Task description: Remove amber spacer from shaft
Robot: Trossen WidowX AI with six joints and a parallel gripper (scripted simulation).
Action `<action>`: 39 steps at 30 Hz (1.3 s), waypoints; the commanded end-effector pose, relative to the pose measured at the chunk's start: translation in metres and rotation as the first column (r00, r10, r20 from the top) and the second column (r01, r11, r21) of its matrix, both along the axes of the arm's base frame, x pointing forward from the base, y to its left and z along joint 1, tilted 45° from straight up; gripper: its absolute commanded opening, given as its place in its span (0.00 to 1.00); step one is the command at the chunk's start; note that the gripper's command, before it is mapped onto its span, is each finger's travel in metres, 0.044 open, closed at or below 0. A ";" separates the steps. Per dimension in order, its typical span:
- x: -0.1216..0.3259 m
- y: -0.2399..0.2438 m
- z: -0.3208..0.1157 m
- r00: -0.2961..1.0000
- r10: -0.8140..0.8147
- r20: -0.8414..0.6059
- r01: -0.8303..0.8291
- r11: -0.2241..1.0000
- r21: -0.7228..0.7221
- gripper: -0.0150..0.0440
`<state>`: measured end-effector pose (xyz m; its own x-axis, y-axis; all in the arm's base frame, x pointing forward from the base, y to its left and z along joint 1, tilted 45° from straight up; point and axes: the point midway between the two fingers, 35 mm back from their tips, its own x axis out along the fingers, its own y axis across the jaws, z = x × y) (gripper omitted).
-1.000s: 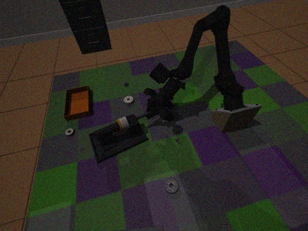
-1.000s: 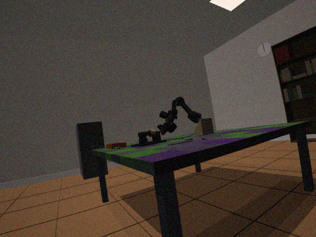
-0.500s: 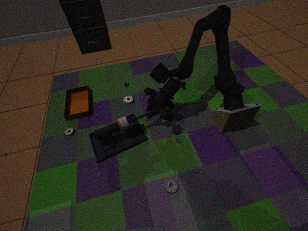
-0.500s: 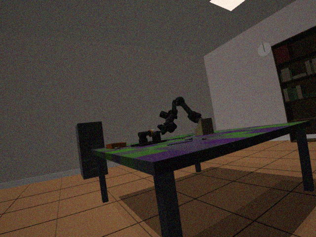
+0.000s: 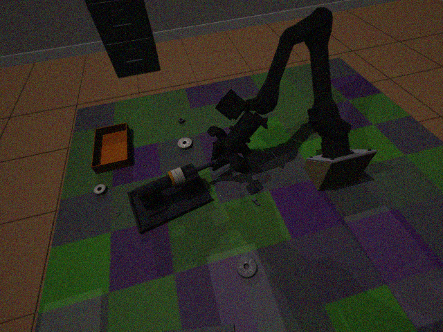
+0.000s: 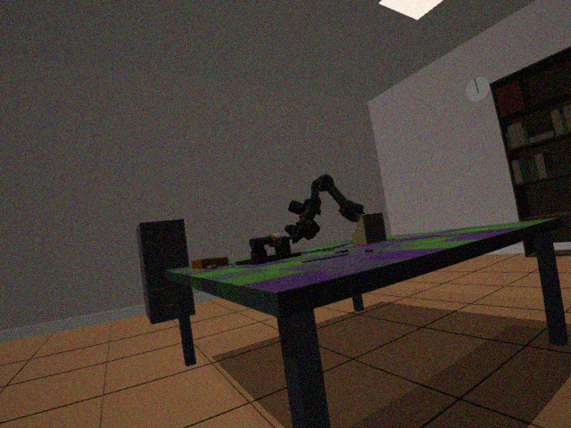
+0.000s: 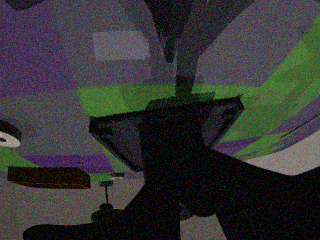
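Observation:
The dark fixture, with its base plate (image 5: 157, 216), stands left of the arm. An amber spacer (image 5: 171, 177) (image 6: 272, 239) sits around the shaft line between the fixture's two upright blocks, with white spacers (image 5: 178, 174) right beside it. It is up on the fixture, not on the table. The dark shaft (image 5: 203, 166) sticks out of the fixture's right side. My gripper (image 5: 214, 164) (image 6: 293, 240) is shut on this outer end of the shaft. The wrist view is very dark; the spacers are hidden there. How deep the shaft sits in the housing cannot be told.
An orange tray (image 5: 113, 146) (image 6: 210, 263) (image 7: 48, 178) lies beyond the fixture. White discs (image 5: 185, 142) (image 5: 100, 189) (image 5: 247, 268) lie on the checkered table. Small dark pieces (image 5: 181, 120) (image 5: 255, 202) lie behind and in front of the gripper.

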<state>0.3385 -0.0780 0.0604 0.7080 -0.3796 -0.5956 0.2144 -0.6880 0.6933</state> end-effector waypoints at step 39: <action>-0.005 -0.001 0.001 1.000 0.003 -0.001 -0.003 1.000 -0.003 0.25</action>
<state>0.3345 -0.0787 0.0609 0.7078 -0.3797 -0.5957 0.2145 -0.6879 0.6934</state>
